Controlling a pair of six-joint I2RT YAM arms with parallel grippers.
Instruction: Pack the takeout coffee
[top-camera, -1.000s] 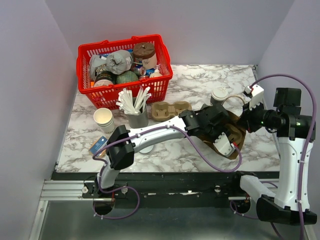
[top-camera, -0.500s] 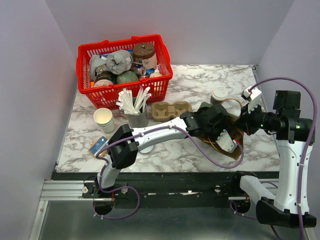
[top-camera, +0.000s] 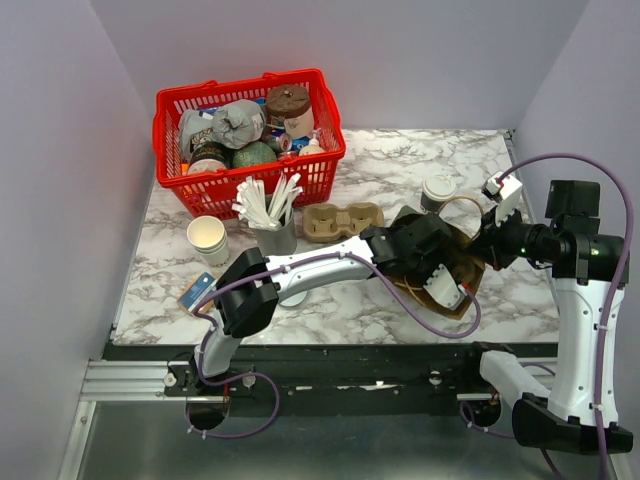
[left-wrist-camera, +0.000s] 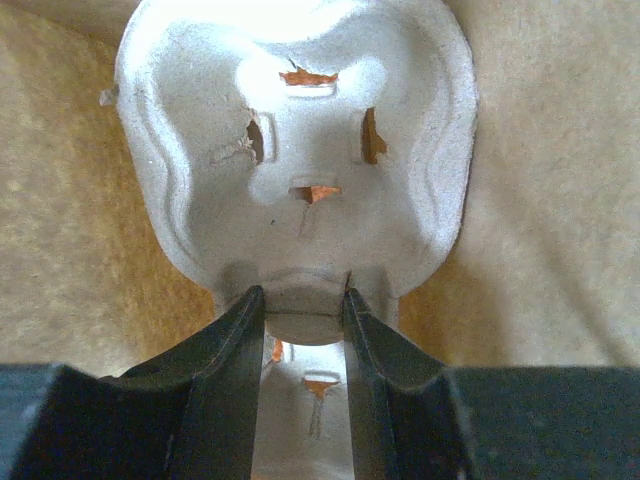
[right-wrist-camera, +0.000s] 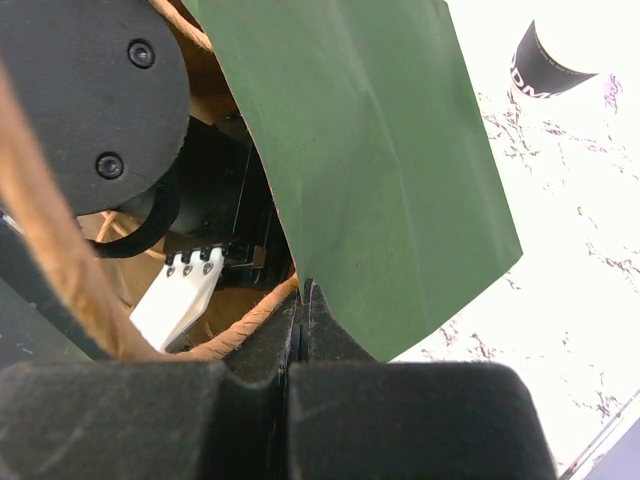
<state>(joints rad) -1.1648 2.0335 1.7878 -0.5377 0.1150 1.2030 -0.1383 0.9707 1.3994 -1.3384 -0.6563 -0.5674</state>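
Movement up top: left arm has shifted slightly inside the brown bag (top-camera: 473, 264); the coffee (top-camera: 438, 189) waits on the surface (top-camera: 400, 160) behind it. Left wrist: left hand (left-wrist-camera: 305, 310) clamps a cup tray (left-wrist-camera: 300, 150). Right wrist: right hand (right-wrist-camera: 303, 300) pinches the bag's rim; coffee likely next.

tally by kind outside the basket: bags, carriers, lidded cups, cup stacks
bag: 1
carrier: 2
lidded cup: 1
cup stack: 1
total: 5
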